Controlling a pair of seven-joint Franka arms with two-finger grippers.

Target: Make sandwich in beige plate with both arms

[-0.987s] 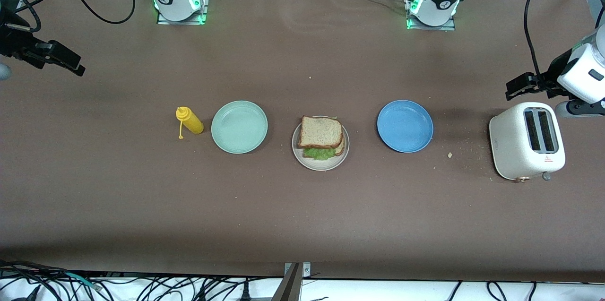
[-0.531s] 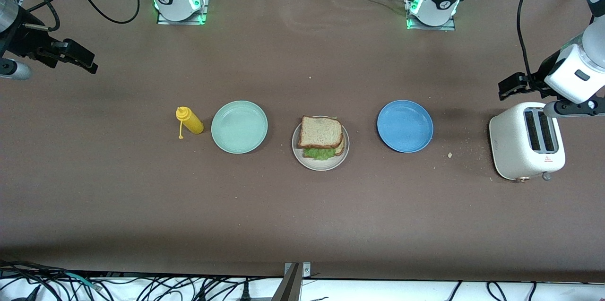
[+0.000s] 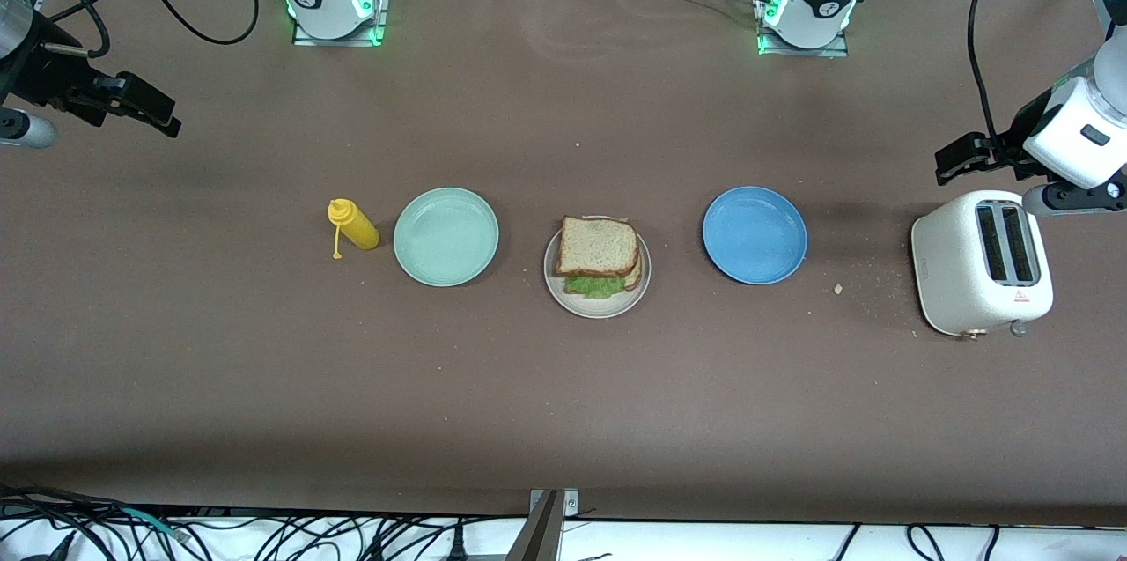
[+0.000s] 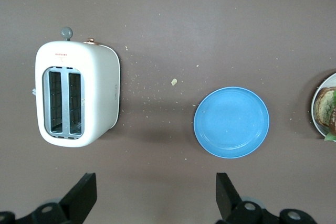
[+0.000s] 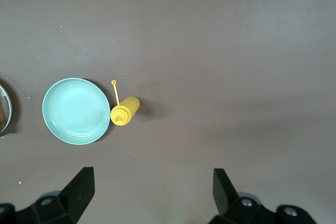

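The sandwich (image 3: 599,248) lies on the beige plate (image 3: 600,310) in the middle of the table: two toasted bread slices with green lettuce showing at the edge nearer the front camera. In the left wrist view only a sliver of the sandwich (image 4: 329,109) and the beige plate (image 4: 315,111) shows. My left gripper (image 3: 958,158) (image 4: 156,195) hangs open and empty over the table by the toaster. My right gripper (image 3: 148,107) (image 5: 152,192) hangs open and empty over bare table at the right arm's end.
A blue plate (image 3: 755,235) (image 4: 231,121) lies beside the beige plate toward the left arm's end, and a white toaster (image 3: 982,262) (image 4: 76,94) stands past it. A mint-green plate (image 3: 445,236) (image 5: 76,110) and a yellow squeeze bottle (image 3: 354,225) (image 5: 125,112) lie toward the right arm's end. Crumbs (image 3: 837,289) dot the table.
My right gripper has drifted a little toward the table's middle. My left hand has shifted slightly over the toaster. The sandwich and plates have not moved.
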